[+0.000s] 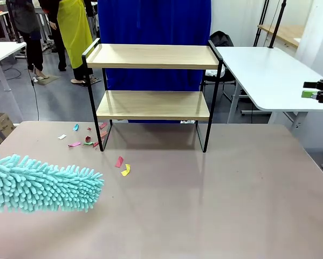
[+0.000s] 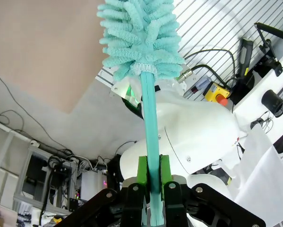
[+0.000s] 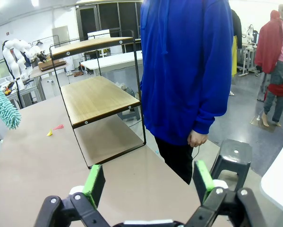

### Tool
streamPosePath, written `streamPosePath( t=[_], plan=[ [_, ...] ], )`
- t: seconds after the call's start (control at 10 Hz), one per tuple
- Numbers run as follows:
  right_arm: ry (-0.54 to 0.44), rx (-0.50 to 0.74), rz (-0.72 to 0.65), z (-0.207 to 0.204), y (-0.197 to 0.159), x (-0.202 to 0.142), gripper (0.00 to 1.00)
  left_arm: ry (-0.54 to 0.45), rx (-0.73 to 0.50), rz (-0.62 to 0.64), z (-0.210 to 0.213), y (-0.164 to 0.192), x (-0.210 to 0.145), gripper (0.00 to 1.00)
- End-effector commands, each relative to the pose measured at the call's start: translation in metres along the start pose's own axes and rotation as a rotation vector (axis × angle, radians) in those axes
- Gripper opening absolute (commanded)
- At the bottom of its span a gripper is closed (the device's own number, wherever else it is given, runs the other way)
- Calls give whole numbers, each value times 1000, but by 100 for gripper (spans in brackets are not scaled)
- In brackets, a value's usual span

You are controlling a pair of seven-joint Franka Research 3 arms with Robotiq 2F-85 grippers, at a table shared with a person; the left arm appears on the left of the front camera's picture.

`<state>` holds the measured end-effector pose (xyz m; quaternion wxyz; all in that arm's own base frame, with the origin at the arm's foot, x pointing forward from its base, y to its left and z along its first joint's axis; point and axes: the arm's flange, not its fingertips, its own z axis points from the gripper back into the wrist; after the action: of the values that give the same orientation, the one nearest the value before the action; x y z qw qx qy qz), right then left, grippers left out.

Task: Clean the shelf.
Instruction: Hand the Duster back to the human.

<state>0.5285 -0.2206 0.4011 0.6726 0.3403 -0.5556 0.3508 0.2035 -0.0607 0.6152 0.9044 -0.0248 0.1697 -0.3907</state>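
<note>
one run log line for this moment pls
left claw: shut on duster handle | right claw: open, empty | shelf: boards bare | paper scraps: on table by shelf's leg

Shelf [image 1: 153, 81] upright at table's far edge — boards bare.

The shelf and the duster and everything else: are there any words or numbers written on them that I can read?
None that can be read.
The shelf: plain wooden boards, no label.
The duster, held by the left gripper: no print.
The paper scraps on the table: plain colours, no writing.
The person's blue top: no words.
</note>
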Motion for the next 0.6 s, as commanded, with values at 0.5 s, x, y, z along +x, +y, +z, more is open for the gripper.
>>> streamPosePath(
  t=[0.5],
  plan=[
    [-20,208,-8,-37,58,63,100,-326,42,-319,5,11,19,13]
  ],
)
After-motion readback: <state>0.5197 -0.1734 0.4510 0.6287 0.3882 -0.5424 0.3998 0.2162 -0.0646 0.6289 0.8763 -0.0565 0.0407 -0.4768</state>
